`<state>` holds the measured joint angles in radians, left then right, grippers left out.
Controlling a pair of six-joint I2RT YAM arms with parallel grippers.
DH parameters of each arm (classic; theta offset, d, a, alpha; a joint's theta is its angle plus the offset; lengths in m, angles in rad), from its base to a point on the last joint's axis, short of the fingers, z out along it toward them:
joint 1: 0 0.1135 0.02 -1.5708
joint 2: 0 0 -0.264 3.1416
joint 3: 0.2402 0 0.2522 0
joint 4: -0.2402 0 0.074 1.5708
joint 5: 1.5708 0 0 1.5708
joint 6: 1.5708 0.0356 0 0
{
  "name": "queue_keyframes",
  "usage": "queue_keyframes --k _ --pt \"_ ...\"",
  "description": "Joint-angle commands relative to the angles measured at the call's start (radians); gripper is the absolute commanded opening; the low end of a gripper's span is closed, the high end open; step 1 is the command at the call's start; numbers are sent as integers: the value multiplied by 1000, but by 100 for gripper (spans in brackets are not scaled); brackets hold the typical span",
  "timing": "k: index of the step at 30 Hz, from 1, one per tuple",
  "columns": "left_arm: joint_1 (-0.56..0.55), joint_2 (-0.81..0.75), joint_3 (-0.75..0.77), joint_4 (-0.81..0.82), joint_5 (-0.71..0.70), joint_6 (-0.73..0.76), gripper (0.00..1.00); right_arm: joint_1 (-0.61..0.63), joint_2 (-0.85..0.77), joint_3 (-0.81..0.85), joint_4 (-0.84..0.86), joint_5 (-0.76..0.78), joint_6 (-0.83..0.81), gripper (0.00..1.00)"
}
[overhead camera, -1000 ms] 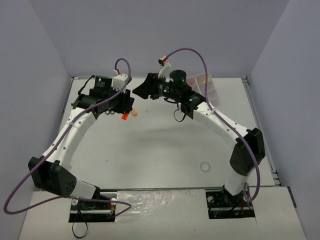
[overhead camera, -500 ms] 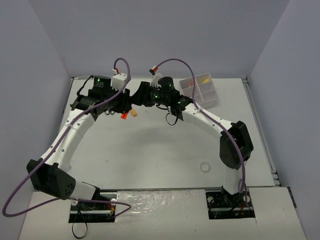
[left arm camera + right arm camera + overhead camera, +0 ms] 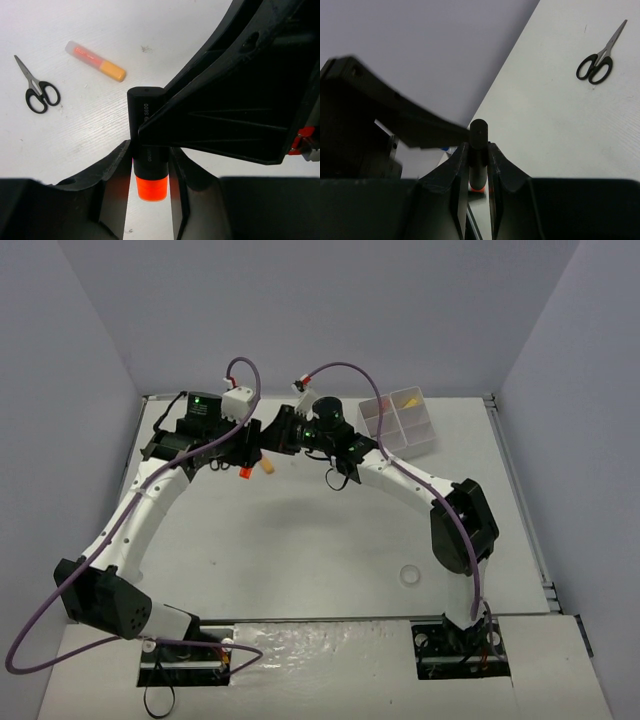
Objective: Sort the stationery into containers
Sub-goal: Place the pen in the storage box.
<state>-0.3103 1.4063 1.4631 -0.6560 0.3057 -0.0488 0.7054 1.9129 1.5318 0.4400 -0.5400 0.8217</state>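
Handover at eleven o'clock: right gripper [image 3: 477, 150] pinches orange-black highlighter [image 3: 146, 112], left gripper opens; release left only once right holds

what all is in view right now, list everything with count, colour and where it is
black highlighter with orange tip: 1, black and orange, held off the table by the right fingers
peach highlighter with clear cap: 1, peach, lying on the table, far left of centre
small black scissors: 1, black handles, closed, flat on the table, apart from the peach highlighter
white tape ring: 1, white, alone, near right of the table
white plastic organiser box: 1, white, far right of the table
yellow item: 1, yellow, in a far compartment of the box, too small to identify
white table: 1, white
left arm, right arm: 2, white and black, meeting far centre
left fingers: black, opening near the orange tip
right fingers: black, closed on the black end
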Motion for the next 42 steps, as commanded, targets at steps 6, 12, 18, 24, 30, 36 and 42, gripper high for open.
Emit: queue_keyframes --k 6,12,18,24,30,36,42 --pt "-3 -28 89 2 -33 9 97 -225 -130 47 -105 120 -169 0" --pt "12 -24 81 -79 -89 17 97 -545 -217 70 -228 378 -315 0" --pt "31 -11 52 -85 -113 13 97 -695 -156 127 -234 537 -419 0" --pt "53 15 49 -100 -114 11 97 -701 -24 221 -136 551 -440 0" --pt "78 34 25 -93 -113 22 97 -701 83 270 -92 528 -386 0" --pt "97 58 15 -82 -100 14 97 -693 136 232 -38 537 -345 0" --pt "99 99 11 -80 -119 5 97 -666 182 192 13 577 -335 0"
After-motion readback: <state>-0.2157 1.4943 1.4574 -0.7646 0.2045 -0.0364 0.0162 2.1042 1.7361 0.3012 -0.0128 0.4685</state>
